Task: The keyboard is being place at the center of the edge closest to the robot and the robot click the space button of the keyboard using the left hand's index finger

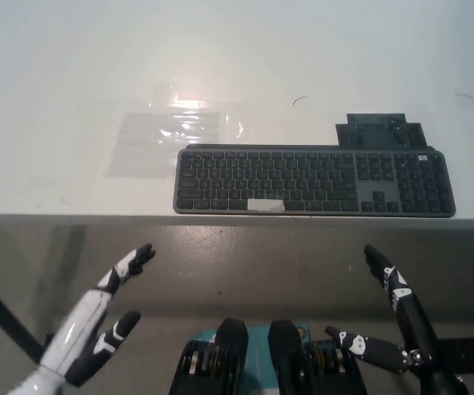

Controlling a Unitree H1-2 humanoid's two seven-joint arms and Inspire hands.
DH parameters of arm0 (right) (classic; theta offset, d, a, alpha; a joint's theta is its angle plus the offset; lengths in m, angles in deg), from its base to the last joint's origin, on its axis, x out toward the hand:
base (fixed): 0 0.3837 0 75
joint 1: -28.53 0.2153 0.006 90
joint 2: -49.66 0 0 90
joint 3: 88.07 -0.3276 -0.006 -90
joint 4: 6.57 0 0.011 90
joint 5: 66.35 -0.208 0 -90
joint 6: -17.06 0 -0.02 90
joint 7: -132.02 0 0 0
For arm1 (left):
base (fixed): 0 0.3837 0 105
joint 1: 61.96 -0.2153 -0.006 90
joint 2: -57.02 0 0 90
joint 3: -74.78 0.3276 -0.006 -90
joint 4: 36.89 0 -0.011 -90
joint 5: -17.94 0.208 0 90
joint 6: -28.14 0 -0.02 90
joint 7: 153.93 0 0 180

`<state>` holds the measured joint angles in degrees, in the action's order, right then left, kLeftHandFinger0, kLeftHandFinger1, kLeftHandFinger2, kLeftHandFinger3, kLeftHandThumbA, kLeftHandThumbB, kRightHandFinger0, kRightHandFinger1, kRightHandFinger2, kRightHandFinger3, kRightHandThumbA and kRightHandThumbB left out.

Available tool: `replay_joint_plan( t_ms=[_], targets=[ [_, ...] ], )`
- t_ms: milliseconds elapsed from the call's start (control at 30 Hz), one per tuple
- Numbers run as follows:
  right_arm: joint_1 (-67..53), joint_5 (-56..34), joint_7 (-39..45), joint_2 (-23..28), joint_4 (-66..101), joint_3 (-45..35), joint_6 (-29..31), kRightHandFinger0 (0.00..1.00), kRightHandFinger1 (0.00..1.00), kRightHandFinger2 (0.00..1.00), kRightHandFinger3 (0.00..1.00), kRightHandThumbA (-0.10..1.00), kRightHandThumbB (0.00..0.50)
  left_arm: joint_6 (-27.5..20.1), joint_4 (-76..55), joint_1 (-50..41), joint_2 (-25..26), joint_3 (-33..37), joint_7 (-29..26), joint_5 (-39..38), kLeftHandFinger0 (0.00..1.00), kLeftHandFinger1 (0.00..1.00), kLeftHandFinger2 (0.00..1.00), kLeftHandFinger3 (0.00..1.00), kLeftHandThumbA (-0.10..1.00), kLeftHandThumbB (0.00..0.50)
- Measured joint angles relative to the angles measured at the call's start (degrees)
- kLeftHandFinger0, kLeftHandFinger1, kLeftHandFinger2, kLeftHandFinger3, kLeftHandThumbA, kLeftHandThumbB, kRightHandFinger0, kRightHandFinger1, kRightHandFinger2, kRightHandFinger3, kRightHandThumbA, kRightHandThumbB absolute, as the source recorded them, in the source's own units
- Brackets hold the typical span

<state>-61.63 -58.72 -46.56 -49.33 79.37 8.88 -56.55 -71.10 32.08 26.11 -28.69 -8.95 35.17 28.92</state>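
No text, brand or number can be read here. The keyboard [314,181] carries pale legends on its dark keys, but they are too small and blurred to make out. A small light mark [423,157] at its far right corner may be a logo or a label; its content cannot be told. A pale strip [266,205] lies on the space bar, and no writing on it is legible.
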Motion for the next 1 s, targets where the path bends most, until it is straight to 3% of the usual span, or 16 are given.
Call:
replay_joint_plan(
  t_ms=[33, 67, 100, 233, 400, 433, 467, 500, 733, 900, 1000],
  targets=[
    [0.0, 0.0, 0.0, 0.0, 0.0, 0.0, 0.0, 1.00, 1.00, 1.00, 1.00, 1.00, 0.416, 0.4, -1.0, 0.7, 0.3, 0.0, 0.2, 0.5, 0.14, 0.01, 0.07, 1.00, 1.00, 0.500],
    [0.0, 0.0, 0.0, 0.0, 0.0, 0.0, 0.1, 1.00, 1.00, 1.00, 1.00, 1.00, 0.415, 1.2, -2.7, 1.9, 0.6, 0.0, 0.6, 1.2, 0.01, 0.00, 0.00, 1.00, 1.00, 0.500],
    [0.0, 0.1, 0.0, 0.0, 0.0, 0.0, 0.1, 1.00, 1.00, 1.00, 1.00, 1.00, 0.417, 1.7, -3.7, 2.8, 0.6, 0.0, 0.9, 1.7, 0.00, 0.00, 0.01, 1.00, 1.00, 0.464],
    [0.0, 0.2, 0.0, 0.0, 0.0, 0.0, 0.1, 1.00, 1.00, 1.00, 1.00, 1.00, 0.414, 3.5, -4.7, 6.9, 0.0, 0.4, 1.7, 3.0, 0.00, 0.02, 0.12, 1.00, 1.00, 0.408],
    [-0.1, 0.5, 0.0, 0.0, 0.0, 0.0, 0.1, 1.00, 1.00, 1.00, 1.00, 1.00, 0.424, 5.9, -3.6, 12.2, -1.5, 2.6, 2.9, 4.7, 0.00, 0.02, 0.20, 1.00, 1.00, 0.411],
    [-0.1, 0.6, 0.0, 0.0, 0.0, 0.0, 0.1, 1.00, 1.00, 1.00, 1.00, 1.00, 0.424, 6.4, -2.9, 13.3, -1.6, 3.3, 3.3, 5.2, 0.00, 0.07, 0.27, 1.00, 1.00, 0.387],
    [-0.1, 0.6, 0.0, 0.0, 0.0, 0.0, 0.1, 1.00, 1.00, 1.00, 1.00, 1.00, 0.418, 6.5, -2.4, 13.7, -1.7, 3.5, 3.4, 5.5, 0.00, 0.04, 0.23, 1.00, 1.00, 0.442],
    [-0.1, 0.7, 0.0, 0.0, 0.0, 0.0, 0.1, 1.00, 1.00, 1.00, 1.00, 1.00, 0.418, 7.0, -1.5, 14.9, -1.8, 4.0, 3.8, 6.1, 0.00, 0.04, 0.23, 1.00, 1.00, 0.455],
    [0.0, 0.7, 0.0, 0.0, 0.0, 0.1, 0.1, 1.00, 1.00, 1.00, 1.00, 1.00, 0.424, 10.2, 4.3, 19.9, -4.2, 7.3, 4.8, 10.3, 0.00, 0.18, 0.38, 1.00, 1.00, 0.390],
    [0.0, 0.8, 0.0, 0.0, 0.0, 0.1, 0.1, 1.00, 1.00, 1.00, 1.00, 1.00, 0.425, 10.9, 9.6, 23.0, -4.7, 9.3, 5.5, 12.3, 0.03, 0.33, 0.51, 1.00, 1.00, 0.377],
    [0.0, 0.8, 0.0, 0.0, 0.0, 0.1, 0.1, 1.00, 1.00, 1.00, 1.00, 1.00, 0.430, 11.2, 11.7, 24.2, -4.9, 9.7, 5.7, 13.2, 0.10, 0.36, 0.53, 1.00, 1.00, 0.379]
  ],
)
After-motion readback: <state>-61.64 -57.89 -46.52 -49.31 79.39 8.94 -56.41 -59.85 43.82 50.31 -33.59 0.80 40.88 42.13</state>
